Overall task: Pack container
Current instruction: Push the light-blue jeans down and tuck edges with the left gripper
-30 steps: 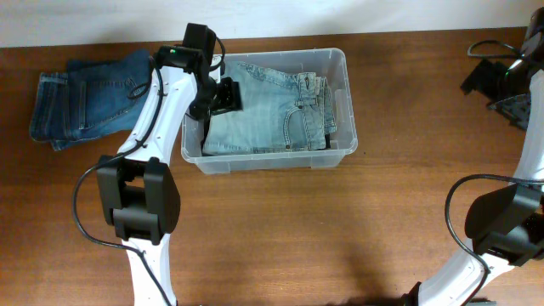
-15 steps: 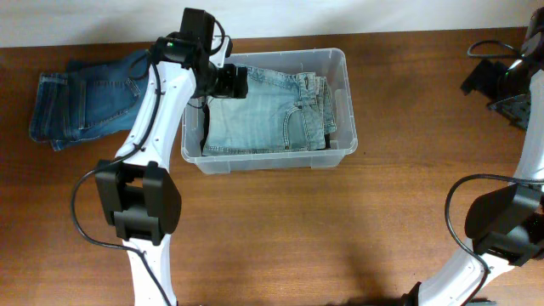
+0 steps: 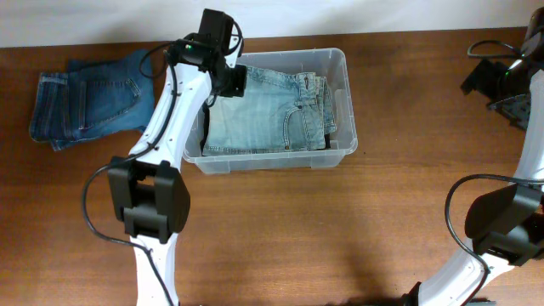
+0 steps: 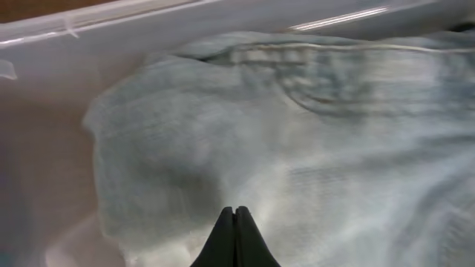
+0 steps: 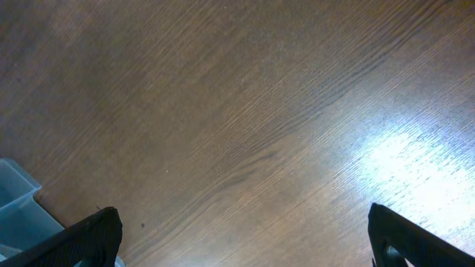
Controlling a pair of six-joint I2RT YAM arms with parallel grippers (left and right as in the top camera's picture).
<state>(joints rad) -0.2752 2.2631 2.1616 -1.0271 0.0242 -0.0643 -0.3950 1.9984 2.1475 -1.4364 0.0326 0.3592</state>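
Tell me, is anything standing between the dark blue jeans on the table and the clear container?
No loose object lies on the table between the dark blue jeans and the container. Only the left arm crosses above that gap; its claw, shut, is over the light jeans inside the container.

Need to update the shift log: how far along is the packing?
Done: the light jeans lie folded inside the container. In hand: nothing; the left claw is shut and empty over those jeans, near the container's back-left corner. Left: the dark jeans lie on the table beside the container, not yet packed. The right claw hangs open over bare table, far from both.
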